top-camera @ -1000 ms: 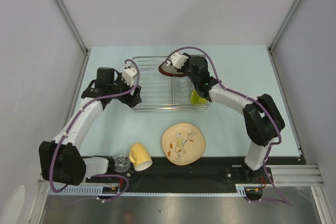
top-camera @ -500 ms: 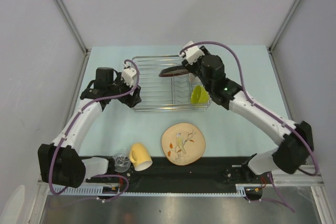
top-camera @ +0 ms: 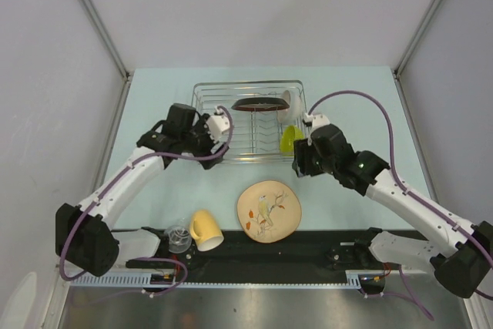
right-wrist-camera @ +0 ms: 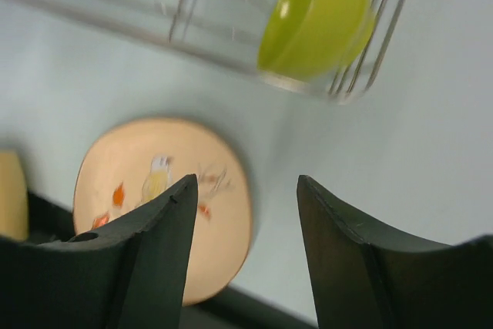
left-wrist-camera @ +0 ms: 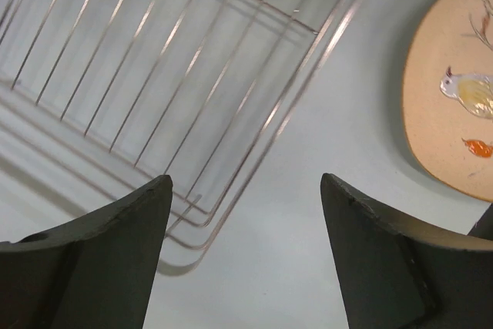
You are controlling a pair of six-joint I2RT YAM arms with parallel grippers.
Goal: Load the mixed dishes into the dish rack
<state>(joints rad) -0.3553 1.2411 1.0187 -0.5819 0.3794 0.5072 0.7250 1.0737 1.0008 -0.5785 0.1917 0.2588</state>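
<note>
I am holding both grippers wide apart and empty: left gripper (left-wrist-camera: 245, 184) over the dish rack's (left-wrist-camera: 192, 90) near corner, right gripper (right-wrist-camera: 246, 182) just in front of the rack's right corner. The top view is showing the red-rimmed plate (top-camera: 258, 104) standing in the rack and the yellow mug (top-camera: 205, 229) at the table's front edge.

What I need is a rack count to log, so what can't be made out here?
White bowl, top view: much of it shows by the red-rimmed plate; how it sits is unclear.
Glass, top view: too small and clear to tell upright from tipped.
Lime bowl, right wrist view: blurred, top cut by the frame edge.
Patterned plate, left wrist view: cut by the right edge.
</note>
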